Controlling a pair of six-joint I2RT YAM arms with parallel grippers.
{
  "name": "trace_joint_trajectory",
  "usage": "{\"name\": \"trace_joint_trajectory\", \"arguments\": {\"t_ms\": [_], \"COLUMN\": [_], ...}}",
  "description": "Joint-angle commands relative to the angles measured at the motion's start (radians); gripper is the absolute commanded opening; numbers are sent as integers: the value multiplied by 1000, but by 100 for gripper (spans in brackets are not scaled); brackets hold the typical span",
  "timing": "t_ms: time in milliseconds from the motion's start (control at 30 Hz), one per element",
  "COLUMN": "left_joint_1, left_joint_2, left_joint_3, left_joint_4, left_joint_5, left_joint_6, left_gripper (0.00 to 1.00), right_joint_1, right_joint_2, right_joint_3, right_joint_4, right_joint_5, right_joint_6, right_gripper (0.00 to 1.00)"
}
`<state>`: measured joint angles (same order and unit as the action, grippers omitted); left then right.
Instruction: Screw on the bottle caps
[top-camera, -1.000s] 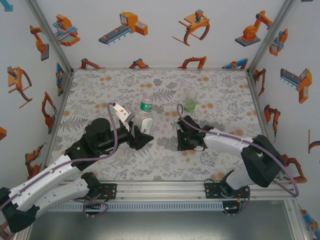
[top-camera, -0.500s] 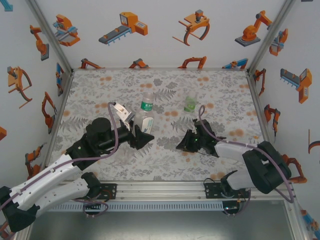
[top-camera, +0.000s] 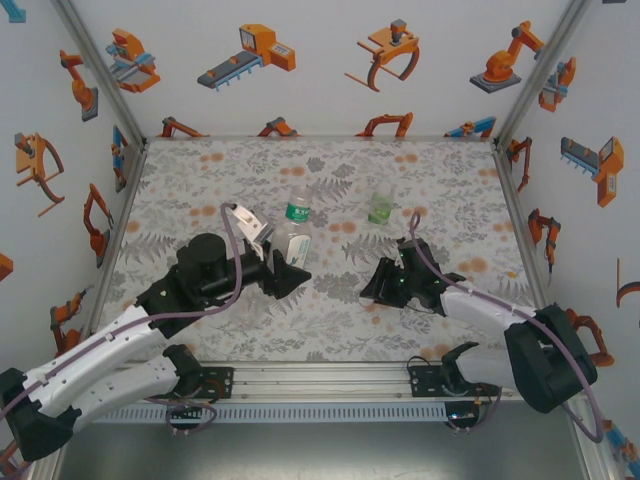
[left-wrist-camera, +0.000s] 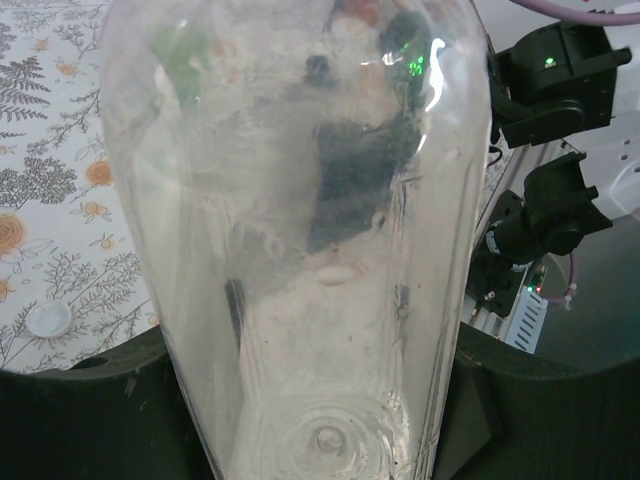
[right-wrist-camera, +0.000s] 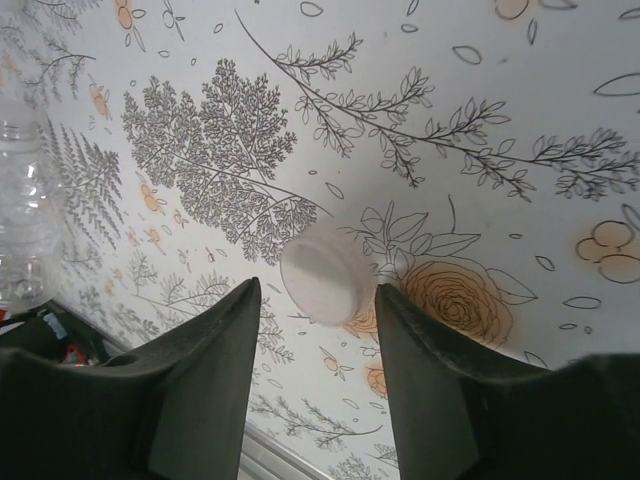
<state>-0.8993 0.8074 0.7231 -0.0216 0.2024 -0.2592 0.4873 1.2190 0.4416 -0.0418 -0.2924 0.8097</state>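
Observation:
My left gripper (top-camera: 287, 276) is shut on a clear labelled bottle (top-camera: 291, 244), whose body fills the middle of the left wrist view (left-wrist-camera: 300, 250) between the dark fingers (left-wrist-camera: 90, 410). A white cap (left-wrist-camera: 48, 318) lies on the table left of that bottle. In the right wrist view another white bottle cap (right-wrist-camera: 325, 275) lies on the flowered table just ahead of my right gripper (right-wrist-camera: 318, 300), which is open with the cap in line with its gap and untouched. The right gripper (top-camera: 378, 286) sits low at centre right.
The held bottle has a bluish-green label band (top-camera: 297, 207). A green-tinted bottle (top-camera: 381, 207) stands further right, behind the right gripper. A clear bottle's edge (right-wrist-camera: 25, 230) shows at the left of the right wrist view. The right arm's base (left-wrist-camera: 545, 80) is at the table's near edge.
The right arm has swung its forearm to the right and its gripper has shifted slightly right. The left gripper with its bottle has edged right.

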Motion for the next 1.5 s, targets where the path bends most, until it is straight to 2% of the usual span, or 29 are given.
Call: {"name": "trace_joint_trajectory", "arguments": {"t_ms": [0, 200, 400, 700, 1067, 1467], "left_joint_1": [4, 5, 5, 5, 7, 6], "left_joint_2": [2, -4, -13, -27, -35, -32], "left_joint_3": [15, 6, 1, 0, -7, -7], "left_joint_4": [37, 37, 30, 19, 19, 21], "left_joint_5": [17, 8, -4, -10, -14, -16], "left_joint_6": [-9, -9, -8, -6, -10, -12], "left_gripper": [0, 0, 0, 0, 0, 0], "right_joint_1": [26, 107, 238, 335, 341, 341], "right_joint_2": [-6, 35, 149, 263, 294, 325], "right_joint_3": [66, 172, 300, 412, 399, 382], "right_joint_4": [-106, -229, -350, -425, -388, -367], "right_joint_5": [74, 209, 370, 492, 458, 420], "right_joint_6": [-61, -134, -198, -263, -289, -290], "right_gripper": [51, 56, 58, 58, 58, 53]}}
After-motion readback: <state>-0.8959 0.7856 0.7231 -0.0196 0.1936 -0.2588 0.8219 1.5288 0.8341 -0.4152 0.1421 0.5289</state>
